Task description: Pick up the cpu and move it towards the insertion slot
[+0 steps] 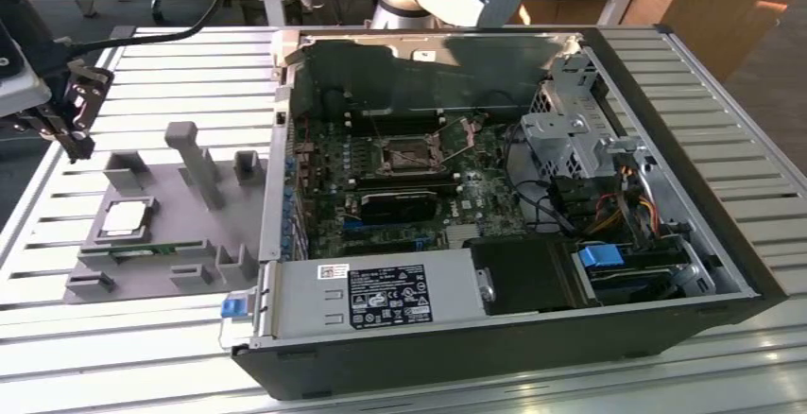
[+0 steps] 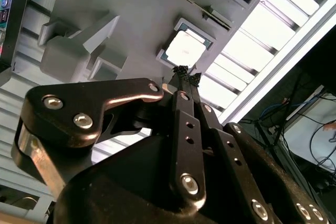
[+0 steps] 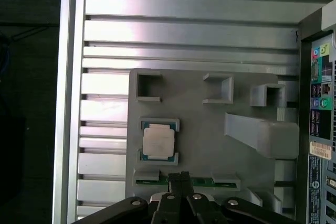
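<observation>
1. Silver slatted table (image 1: 151, 64) spans the exterior view.
2. The black, open computer case (image 1: 505, 357) takes that view's centre and right.
3. A grey fixture plate (image 1: 177, 220) lies at left, just beside the case.
4. The gripper (image 1: 79, 149) hangs at upper left, clear of the plate. In the second wrist view its fingers (image 2: 181, 108) seem pressed together, holding nothing.
5. The insertion slot (image 1: 406, 152) sits at the case's centre.
6. The cpu (image 1: 127, 219) rests in the plate's nest, apart from the gripper.

One cpu (image 3: 158, 142), one insertion slot (image 1: 406, 154), one grey fixture (image 3: 205, 145), one computer case (image 1: 505, 353), one claw (image 2: 182, 72).
</observation>
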You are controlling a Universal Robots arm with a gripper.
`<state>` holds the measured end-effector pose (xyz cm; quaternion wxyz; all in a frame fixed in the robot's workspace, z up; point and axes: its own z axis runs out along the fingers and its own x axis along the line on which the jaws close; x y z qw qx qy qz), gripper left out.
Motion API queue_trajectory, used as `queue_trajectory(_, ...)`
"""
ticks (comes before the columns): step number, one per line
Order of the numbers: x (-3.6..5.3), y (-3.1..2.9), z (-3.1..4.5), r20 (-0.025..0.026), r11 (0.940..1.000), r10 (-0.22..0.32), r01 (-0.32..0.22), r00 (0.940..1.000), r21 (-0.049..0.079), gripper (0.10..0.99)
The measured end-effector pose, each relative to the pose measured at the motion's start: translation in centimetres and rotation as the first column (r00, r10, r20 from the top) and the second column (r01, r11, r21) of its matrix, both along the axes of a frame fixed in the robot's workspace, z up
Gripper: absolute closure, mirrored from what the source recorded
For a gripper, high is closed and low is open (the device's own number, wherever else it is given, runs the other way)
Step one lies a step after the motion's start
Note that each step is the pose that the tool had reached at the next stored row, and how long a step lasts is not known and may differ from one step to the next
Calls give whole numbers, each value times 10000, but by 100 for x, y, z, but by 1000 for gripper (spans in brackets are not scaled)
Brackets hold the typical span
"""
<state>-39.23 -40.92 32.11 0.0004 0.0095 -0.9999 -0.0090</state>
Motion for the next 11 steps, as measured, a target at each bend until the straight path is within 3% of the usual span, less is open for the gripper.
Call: queue_trajectory(11,-57,0,-121,54,10000,0,0,10000,0,984)
